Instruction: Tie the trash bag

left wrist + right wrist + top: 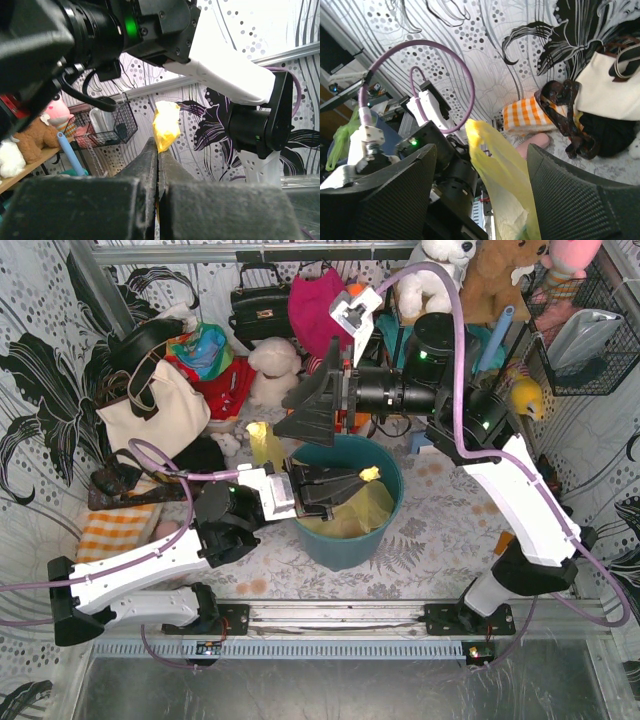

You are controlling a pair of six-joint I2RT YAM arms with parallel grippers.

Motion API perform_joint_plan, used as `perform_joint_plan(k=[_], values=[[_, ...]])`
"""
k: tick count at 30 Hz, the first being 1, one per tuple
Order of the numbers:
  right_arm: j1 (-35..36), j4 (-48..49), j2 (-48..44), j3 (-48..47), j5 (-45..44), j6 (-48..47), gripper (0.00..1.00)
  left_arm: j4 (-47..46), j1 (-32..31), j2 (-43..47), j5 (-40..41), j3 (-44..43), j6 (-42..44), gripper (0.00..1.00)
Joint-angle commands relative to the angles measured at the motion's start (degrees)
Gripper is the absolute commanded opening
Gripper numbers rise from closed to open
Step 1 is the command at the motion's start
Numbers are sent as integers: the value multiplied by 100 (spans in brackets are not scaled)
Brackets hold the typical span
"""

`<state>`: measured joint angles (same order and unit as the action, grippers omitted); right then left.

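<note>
Two fingers of the left gripper (158, 146) are pressed flat together, pinching a yellow ear of the trash bag (166, 125) that pokes out past their tips. Seen from above, this gripper reaches over the teal bucket (330, 545), which the bag lines, and the pinched ear sits toward the bucket's 1 o'clock. The right gripper (482, 150) is spread wide. A second strip of bag rises between its fingers, and neither finger is closed on it. That strip stands just outside the rim at 10 o'clock. A cream tote bag (150, 415) lies farther out, also at 10 o'clock.
</note>
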<state>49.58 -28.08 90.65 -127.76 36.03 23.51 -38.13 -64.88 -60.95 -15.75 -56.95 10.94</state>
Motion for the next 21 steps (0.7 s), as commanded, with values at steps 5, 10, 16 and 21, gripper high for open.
perform_joint_plan(k=[5,10,16,21], values=[[371,-545,816,-1376,-83,-569,67,-46,-25,-20,-123,-135,-105,0],[471,-722,1025,-1584,-312,-683,55,-30,-24,-62,-114,-172,-124,0],[522,-733,904,-1384,-495,-781,41,-26,-24,-96,-113,-218,-127,0],[547,-554,660,-1032,-732,-790,14,-34,-24,-114,-59,-220,-124,0]])
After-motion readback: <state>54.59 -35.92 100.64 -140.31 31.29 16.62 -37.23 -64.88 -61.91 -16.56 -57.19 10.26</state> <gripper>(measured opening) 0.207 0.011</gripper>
